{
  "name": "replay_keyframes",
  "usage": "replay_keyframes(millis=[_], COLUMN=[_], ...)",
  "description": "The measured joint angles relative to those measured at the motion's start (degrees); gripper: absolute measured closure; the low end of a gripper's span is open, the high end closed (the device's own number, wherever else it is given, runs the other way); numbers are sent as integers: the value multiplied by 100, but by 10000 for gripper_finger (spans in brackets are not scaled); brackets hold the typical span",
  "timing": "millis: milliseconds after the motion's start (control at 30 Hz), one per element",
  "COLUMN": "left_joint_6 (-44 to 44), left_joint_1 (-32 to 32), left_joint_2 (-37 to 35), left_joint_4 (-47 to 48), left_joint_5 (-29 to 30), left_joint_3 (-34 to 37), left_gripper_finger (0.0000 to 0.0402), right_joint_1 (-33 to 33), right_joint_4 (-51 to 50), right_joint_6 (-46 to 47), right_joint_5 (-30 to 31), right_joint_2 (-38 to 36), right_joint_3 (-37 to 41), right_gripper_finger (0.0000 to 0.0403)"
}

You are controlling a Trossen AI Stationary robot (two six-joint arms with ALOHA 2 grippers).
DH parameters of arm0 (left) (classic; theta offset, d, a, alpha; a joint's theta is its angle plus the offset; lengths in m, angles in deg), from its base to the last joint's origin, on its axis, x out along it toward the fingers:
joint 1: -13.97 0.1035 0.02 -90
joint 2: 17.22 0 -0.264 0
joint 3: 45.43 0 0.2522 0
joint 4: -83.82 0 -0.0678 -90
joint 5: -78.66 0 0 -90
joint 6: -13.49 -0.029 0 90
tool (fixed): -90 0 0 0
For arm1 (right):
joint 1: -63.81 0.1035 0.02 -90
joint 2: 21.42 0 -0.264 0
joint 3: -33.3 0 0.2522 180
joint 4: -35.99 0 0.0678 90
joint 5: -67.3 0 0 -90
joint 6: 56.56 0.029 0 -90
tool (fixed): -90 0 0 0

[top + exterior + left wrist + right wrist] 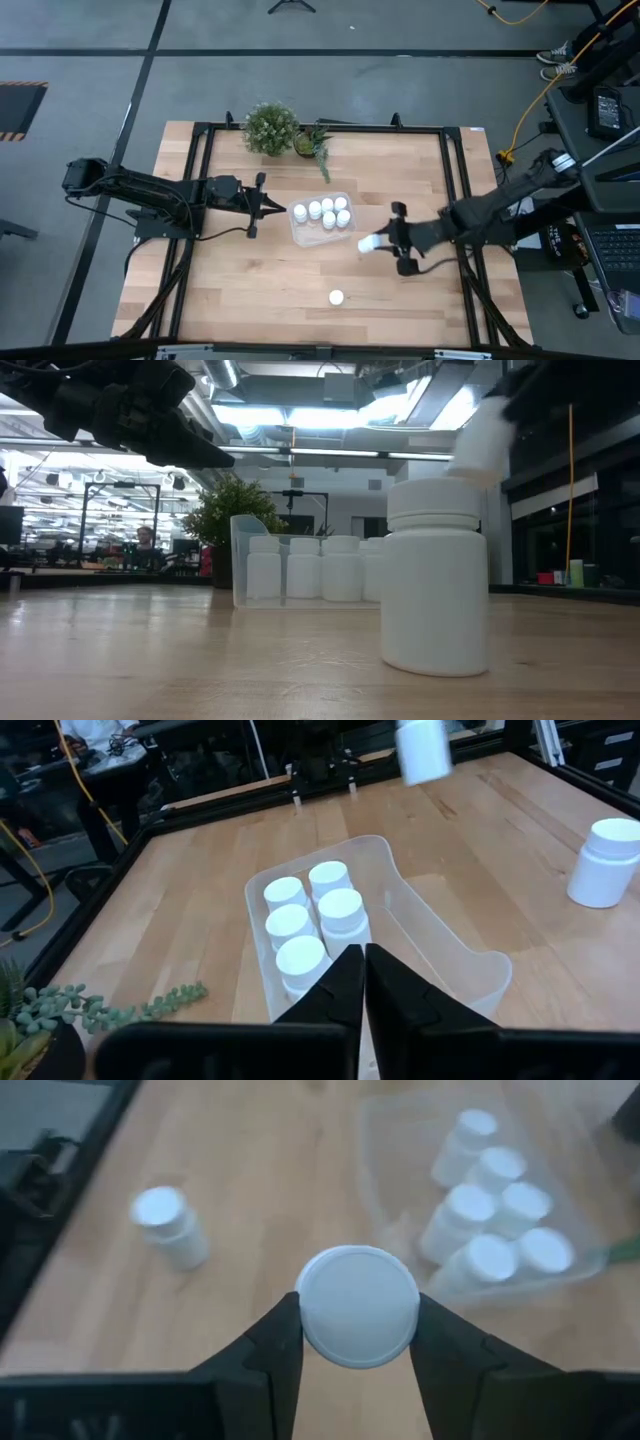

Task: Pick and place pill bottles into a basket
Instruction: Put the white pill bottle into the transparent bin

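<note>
The clear tray (296, 232) sits mid-table with several white bottles (328, 211) standing in it; it also shows in the left wrist view (470, 960) and the right wrist view (385, 1140). My right gripper (378, 243) is shut on a white bottle (357, 1320) just off the tray's near right corner. My left gripper (283, 209) is shut and empty, its tips (362, 975) at the tray's left end, above it. One loose bottle (337, 297) stands upright on the table nearer the front edge; it fills the low view (435, 585). My right gripper pinches the bottle between its two fingers (275, 1345), one on each opposite side of its round body (310, 1342). The fingers come from the table's right. The bottle is lifted clear of the table and tilted (480, 435), with one round end facing the wrist camera.
Two potted plants (270, 128) stand at the table's far edge behind the tray. Black frame rails (455, 180) run along the table's left, right and far sides. Bare wood lies around the loose bottle and in front of the tray.
</note>
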Motion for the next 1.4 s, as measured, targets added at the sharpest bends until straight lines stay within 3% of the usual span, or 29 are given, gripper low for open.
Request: replay_keyframes(millis=[400,600,833,1400], left_joint_6=[-147,-160,-151,-645], left_joint_1=[0,0,0,0], left_joint_2=[0,0,0,0], left_joint_4=[-22,-22,-24,-44], left_joint_5=[13,8,15,639], left_joint_3=[0,0,0,0], left_gripper_finger=[399,395,389,393], right_joint_1=[-1765,-2257,-2666,-2899], right_joint_4=[1433,1433,803,-814], right_joint_6=[-1964,-2381,-3382,-4357], right_joint_5=[-1921,-2355,-3066,-3059], right_joint_2=[445,974,1878,3490], right_joint_3=[-1,-363,-1317,-3386], right_gripper_finger=[257,257,257,257])
